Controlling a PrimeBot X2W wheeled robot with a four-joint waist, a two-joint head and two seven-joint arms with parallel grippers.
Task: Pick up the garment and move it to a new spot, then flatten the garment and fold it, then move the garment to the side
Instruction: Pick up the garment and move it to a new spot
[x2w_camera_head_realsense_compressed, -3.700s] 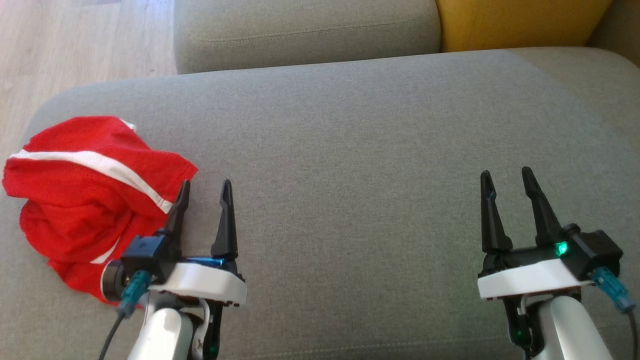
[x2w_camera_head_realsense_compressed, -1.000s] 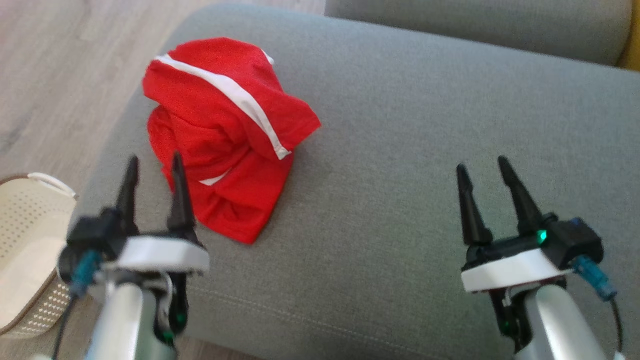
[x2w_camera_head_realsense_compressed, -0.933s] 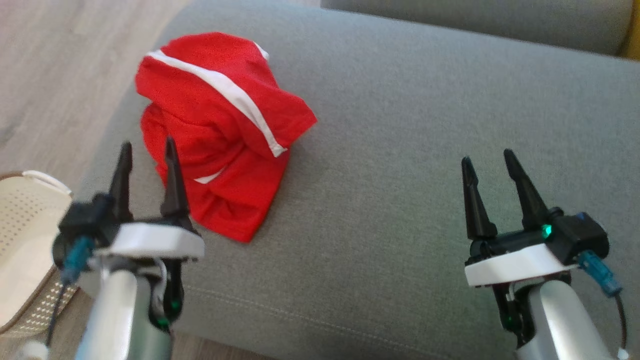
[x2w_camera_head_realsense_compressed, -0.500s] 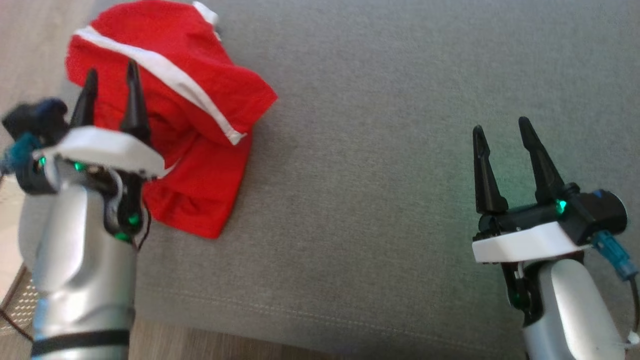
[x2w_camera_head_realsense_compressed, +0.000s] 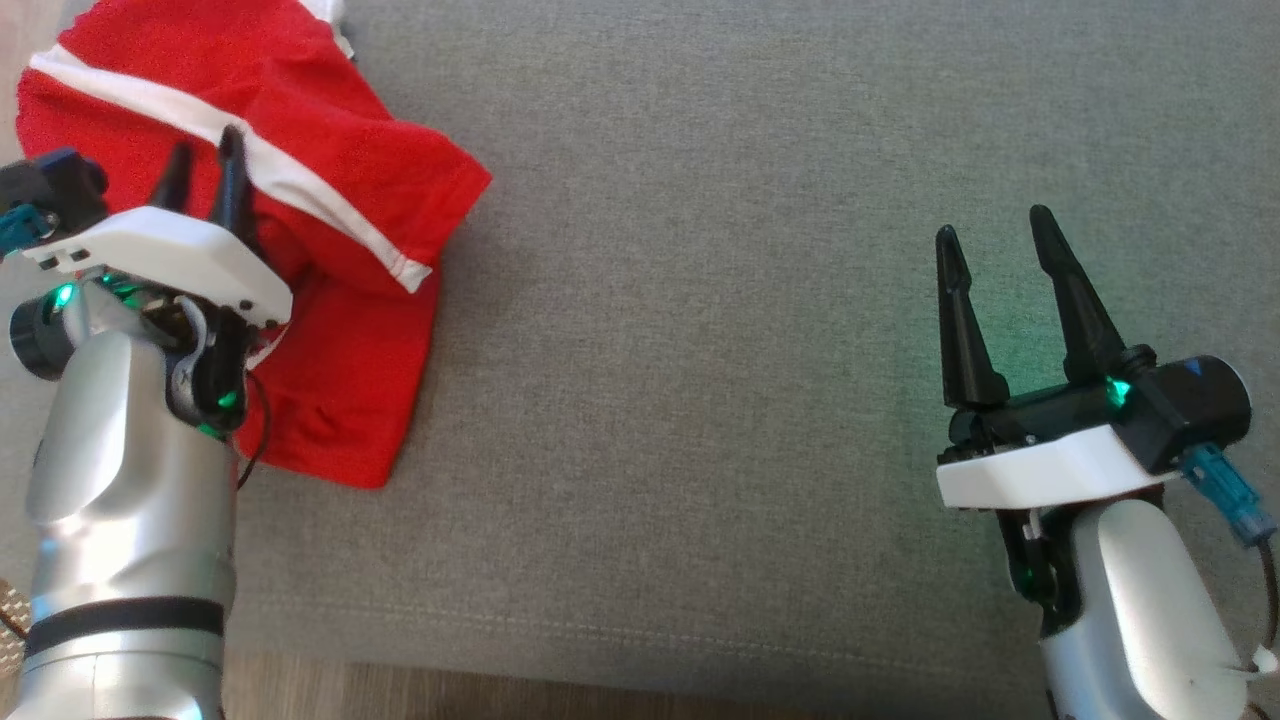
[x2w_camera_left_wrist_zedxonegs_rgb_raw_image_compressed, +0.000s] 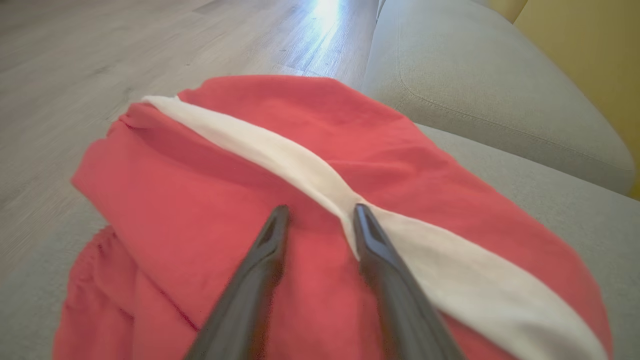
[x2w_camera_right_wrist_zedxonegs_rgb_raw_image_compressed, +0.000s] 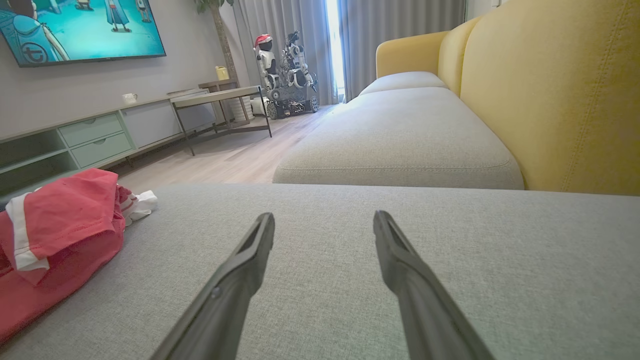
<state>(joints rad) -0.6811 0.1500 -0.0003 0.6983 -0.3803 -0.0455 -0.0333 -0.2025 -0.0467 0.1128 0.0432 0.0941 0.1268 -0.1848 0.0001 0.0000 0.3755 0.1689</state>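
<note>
I read my left hand (x2w_camera_left_wrist_zedxonegs_rgb_raw_image_compressed: 320, 210) with fingers parted, tips on the red garment (x2w_camera_left_wrist_zedxonegs_rgb_raw_image_compressed: 210, 200) at 12 o'clock. My right hand (x2w_camera_head_realsense_compressed: 992, 222) is spread wide, holding nothing, with the garment well apart at 9 o'clock.

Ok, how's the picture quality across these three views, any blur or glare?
Head view: mostly sharp, with a green glow on the sofa cushion by the right gripper. Left wrist view: soft, garment edges smeared, glare on the floor at top. Right wrist view: crisp, bright window washed out.
</note>
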